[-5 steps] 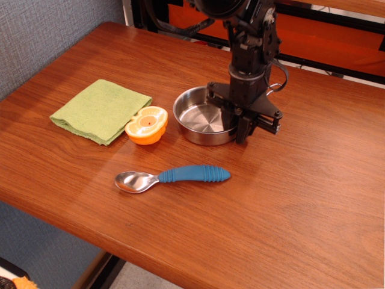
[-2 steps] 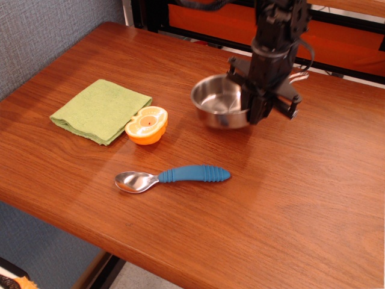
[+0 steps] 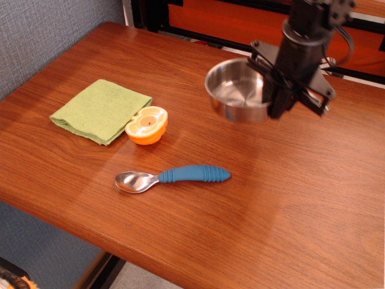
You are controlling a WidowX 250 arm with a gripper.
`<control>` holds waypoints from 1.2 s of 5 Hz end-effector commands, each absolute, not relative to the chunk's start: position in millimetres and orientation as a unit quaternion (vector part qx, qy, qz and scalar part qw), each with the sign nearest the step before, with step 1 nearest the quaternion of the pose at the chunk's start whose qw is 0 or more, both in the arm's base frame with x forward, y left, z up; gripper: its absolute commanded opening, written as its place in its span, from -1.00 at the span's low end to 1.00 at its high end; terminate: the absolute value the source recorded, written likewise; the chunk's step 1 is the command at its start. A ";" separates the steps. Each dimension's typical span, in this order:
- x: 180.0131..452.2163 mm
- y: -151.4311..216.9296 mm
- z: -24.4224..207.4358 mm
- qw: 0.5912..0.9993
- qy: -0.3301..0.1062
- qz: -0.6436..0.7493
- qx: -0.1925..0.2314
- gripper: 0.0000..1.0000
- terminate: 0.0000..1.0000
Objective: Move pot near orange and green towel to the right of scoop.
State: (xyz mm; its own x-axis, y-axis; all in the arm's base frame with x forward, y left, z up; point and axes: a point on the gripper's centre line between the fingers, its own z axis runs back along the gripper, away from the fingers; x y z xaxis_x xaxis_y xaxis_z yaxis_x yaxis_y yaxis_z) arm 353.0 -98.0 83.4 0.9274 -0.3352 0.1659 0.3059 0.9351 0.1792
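Our gripper point(image 3: 281, 90) has its fingers pinched on the right-hand rim of the pot point(image 3: 237, 90), one finger inside the wall and one outside as far as we can make out, so the pan hangs from that single edge in the upper right of the frame. A second ago the pot sat on the table point(image 3: 289, 198) just right of the orange point(image 3: 146, 124); a little later it had been raised and shifted right; now it is higher again, further toward the upper right, and slightly tilted. We read this as the carry phase: the pick is done and the pot is clear of the wood.

Moving outward, the orange rests at centre left, touching or just beside the corner of the green towel point(image 3: 99, 110), which lies flat at the left. The scoop point(image 3: 174, 177) lies below them, bowl to the left, blue handle pointing right.

The bare wood right of the scoop's handle, in the lower right, is our target, so in our judgement the pot must next travel down-frame and be lowered there. The one-sided rim grip could let it swing.
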 end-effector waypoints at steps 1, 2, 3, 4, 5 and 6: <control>286.8 -154.7 85.4 0.978 -0.128 -0.156 0.060 -1.00 -1.00; 271.8 -165.2 62.7 0.979 -0.125 -0.149 0.060 -1.00 -1.00; 256.1 -162.4 42.3 0.983 -0.126 -0.124 0.043 -1.00 -1.00; 252.1 -163.0 28.9 0.982 -0.123 -0.135 0.052 -1.00 -1.00; 252.3 -161.7 28.6 0.983 -0.121 -0.136 0.039 -1.00 -1.00; 254.7 -161.9 34.0 0.984 -0.099 -0.148 0.005 1.00 -1.00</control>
